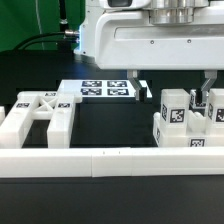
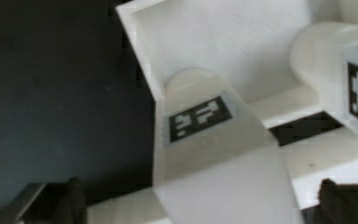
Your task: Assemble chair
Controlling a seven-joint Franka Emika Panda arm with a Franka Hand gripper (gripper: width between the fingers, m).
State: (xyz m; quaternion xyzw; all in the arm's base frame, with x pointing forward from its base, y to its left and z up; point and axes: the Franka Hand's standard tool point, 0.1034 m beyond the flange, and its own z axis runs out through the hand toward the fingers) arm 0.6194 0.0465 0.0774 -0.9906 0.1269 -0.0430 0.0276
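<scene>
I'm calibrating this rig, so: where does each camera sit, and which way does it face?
Exterior view: low beside the black table, facing slightly down across it at glossy white plastic chair parts with black-and-white tags; the white arm body and open tool show above.
Wrist view: on the wrist, looking down past the tool's dark fingertips onto a rounded white tagged part.
Shared: the tool and tagged chair parts.

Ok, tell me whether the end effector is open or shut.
Open: the end effector shows both fingertips wide apart in the wrist view, a tagged chair part between them, ungripped.
</scene>
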